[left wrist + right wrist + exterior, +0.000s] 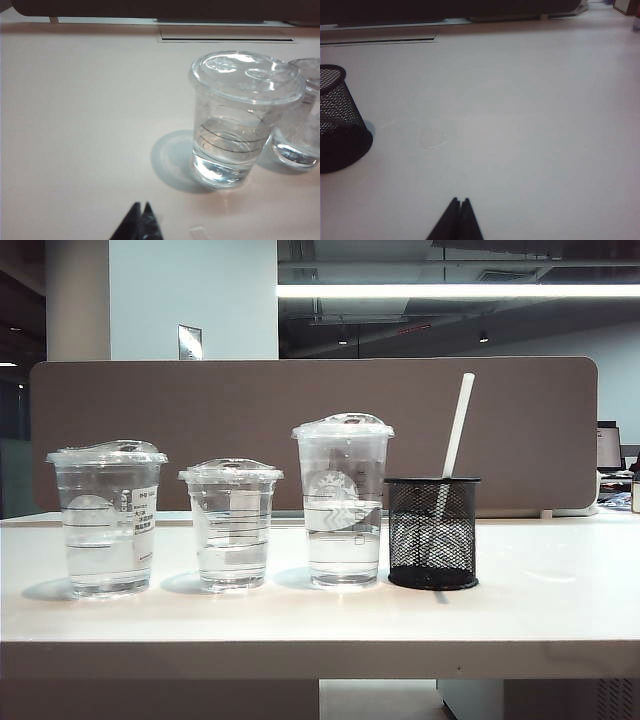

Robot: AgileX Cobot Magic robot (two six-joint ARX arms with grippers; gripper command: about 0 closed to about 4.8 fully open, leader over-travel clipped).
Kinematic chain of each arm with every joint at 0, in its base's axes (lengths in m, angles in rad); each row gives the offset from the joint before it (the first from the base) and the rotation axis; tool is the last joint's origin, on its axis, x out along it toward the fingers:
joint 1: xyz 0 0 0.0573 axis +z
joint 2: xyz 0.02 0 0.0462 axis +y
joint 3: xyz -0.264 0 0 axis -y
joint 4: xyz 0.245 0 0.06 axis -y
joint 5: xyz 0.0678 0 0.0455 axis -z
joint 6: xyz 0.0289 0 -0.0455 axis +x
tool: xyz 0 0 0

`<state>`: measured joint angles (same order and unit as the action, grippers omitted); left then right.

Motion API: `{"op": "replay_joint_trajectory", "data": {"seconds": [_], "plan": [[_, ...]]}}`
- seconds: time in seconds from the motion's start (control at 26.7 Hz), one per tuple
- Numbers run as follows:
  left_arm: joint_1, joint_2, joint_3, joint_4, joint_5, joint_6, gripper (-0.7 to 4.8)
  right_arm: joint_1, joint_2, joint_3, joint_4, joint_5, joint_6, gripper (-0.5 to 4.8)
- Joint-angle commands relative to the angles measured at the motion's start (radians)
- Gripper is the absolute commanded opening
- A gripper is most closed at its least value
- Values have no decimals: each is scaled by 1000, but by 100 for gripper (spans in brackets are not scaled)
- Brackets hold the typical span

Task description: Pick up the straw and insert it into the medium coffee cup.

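One long, thin white straw point(459, 425) stands in a black wire-mesh cylindrical holder point(433, 532) at the right end of a row of things on the pale table point(540, 605). Its long axis runs nearly upright, leaning so that the top end points up and a little to the right, well above the holder's rim; the lower end shows dimly through the mesh, down and to the left.

Just left of the holder, close beside it, stands the tallest clear plastic cup with a round white logo point(342, 502). Left of that is the shortest clear plastic cup point(231, 524), and at the far left end of the row stands the medium coffee cup point(106, 518), a wide clear plastic cup with a domed lid and a white printed sticker on its side. All three cups are upright, lidded and partly filled with clear liquid. The two other cups stand between the straw and the medium coffee cup. A brown partition panel point(200, 410) runs behind the table.

Neither arm shows in the exterior view. In the left wrist view the left pincer point(140, 220) hangs over bare table with its dark tips pressed together, holding nothing. In the right wrist view the right pincer point(459, 215) is likewise closed tip to tip and empty, over bare table right of the holder.
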<state>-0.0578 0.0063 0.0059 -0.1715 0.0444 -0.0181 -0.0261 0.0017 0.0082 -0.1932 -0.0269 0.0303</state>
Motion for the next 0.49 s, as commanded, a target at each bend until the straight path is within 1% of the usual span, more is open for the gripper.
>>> {"op": "replay_joint_trajectory", "data": {"seconds": [0.04,0.34,0.49], "plan": [[0,1,3,-11,-4,11,-4,1,-2,-7,13,-1,2,0],[3,1,3,-11,-7,7,-4,1,-2,-7,13,-1,2,0],[18,1,3,-11,-7,2,-4,1,-2,-7,14,-1,2,0]]}}
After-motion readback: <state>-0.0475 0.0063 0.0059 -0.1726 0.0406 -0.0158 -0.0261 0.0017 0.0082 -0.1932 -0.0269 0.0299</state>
